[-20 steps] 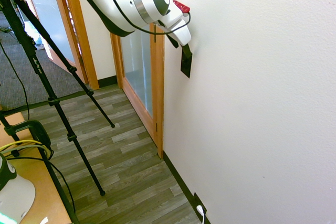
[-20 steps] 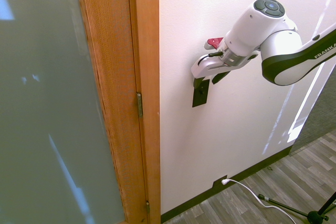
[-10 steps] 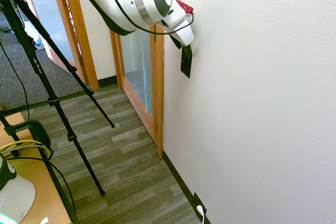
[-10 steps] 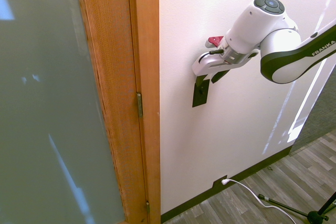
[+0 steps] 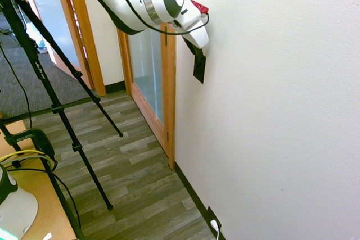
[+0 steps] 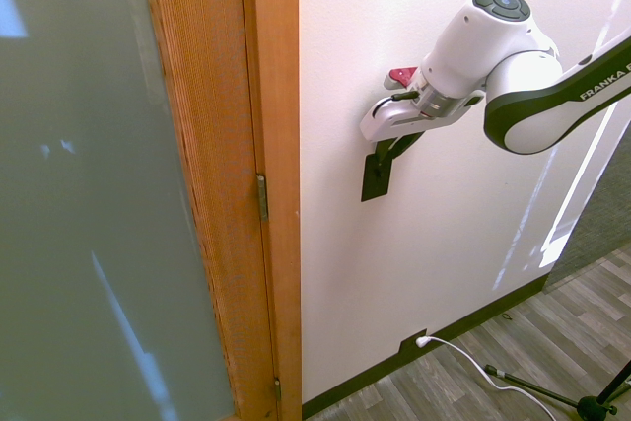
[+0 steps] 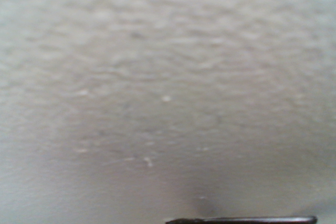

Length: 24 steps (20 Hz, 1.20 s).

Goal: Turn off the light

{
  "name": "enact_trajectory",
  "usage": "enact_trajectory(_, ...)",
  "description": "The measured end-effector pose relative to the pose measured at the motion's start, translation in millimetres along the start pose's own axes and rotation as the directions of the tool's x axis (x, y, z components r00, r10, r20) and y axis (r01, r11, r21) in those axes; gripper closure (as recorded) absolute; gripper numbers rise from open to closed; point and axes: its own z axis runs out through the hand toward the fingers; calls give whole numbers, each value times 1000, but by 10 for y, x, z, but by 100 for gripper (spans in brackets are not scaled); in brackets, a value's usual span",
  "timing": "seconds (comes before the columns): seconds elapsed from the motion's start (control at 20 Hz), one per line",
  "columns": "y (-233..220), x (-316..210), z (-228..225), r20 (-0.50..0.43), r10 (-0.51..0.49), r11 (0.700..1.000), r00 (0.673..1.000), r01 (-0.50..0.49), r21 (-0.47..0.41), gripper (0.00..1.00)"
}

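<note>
The light shows only as its switch, a small black upright plate (image 5: 199, 68) (image 6: 375, 178) on the white wall just beside the wooden door frame. No lamp is in view. My gripper (image 5: 197, 50) (image 6: 386, 152) is pressed close to the wall at the plate's upper edge, with the white hand and its red tab just above. The hand covers the top of the plate, so the toggle itself is hidden. The wrist view holds only blurred white wall from very close.
A wooden door frame (image 5: 168, 82) (image 6: 268, 184) with frosted glass stands right beside the switch. Low on the wall sits a black outlet plate (image 5: 212, 217) (image 6: 410, 346) with a white plug. A black tripod (image 5: 56, 105) and a desk corner (image 5: 39, 195) stand on the wood floor.
The hand has crept slightly along the wall at the plate's top. The plate has not moved.
</note>
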Motion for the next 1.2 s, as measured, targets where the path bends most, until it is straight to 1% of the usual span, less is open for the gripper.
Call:
enact_trajectory(0.45,30,-39,73,16,1,1000,1000,-1,-13,100)
enact_trajectory(0.8,109,-45,266,35,13,999,999,-11,-39,100)
enact_trajectory(1.2,111,-63,455,52,18,999,999,-15,-46,100)
